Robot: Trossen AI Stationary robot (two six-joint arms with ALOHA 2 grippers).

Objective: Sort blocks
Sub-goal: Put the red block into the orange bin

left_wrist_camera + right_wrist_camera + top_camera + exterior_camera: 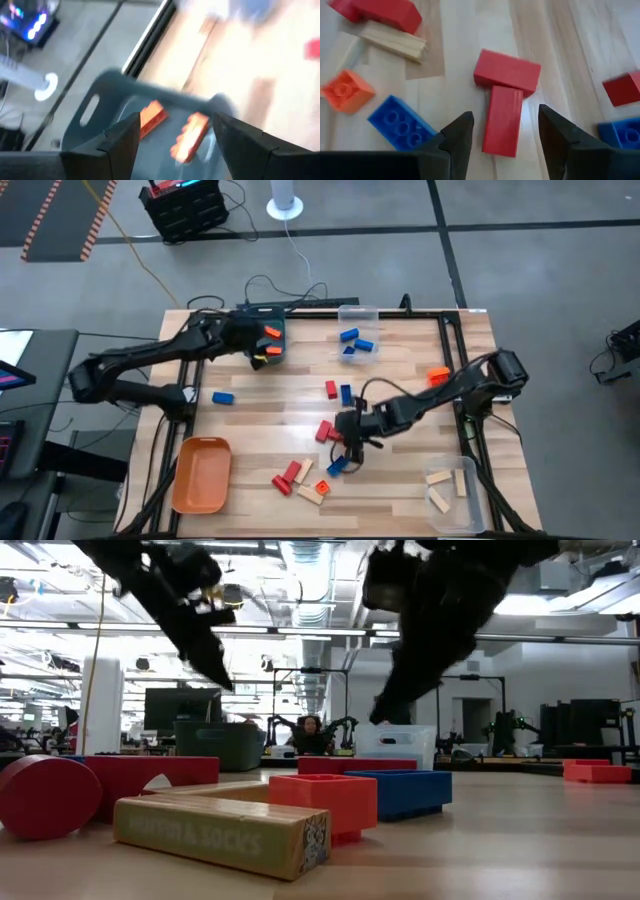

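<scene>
Left gripper (175,142) over the dark teal plastic bin (272,340) at the far edge of the wooden table (400,380), fingers spread apart, nothing between them — two orange toy blocks (192,135) lying in the bin just below, side by side.

Right gripper (505,132) low over the table's middle, well on the near side of the teal bin, fingers wide apart either side of an upright-lying red rectangular block (502,120), not clamped on it. Second red block (507,71) touching that one's far end, forming a T. Blue studded brick (400,130) and small orange studded brick (347,90) just beside; pale natural wood block (395,41) beyond them, touching another red block (382,12).

Clear plastic bin (357,315) just right of the teal bin in the high view, blue blocks (355,342) at its open edge — inside or just outside, hard to tell. Orange plastic tray (200,473) and second clear bin with wood blocks (445,485) at the table's near corners, far from the teal bin.
</scene>
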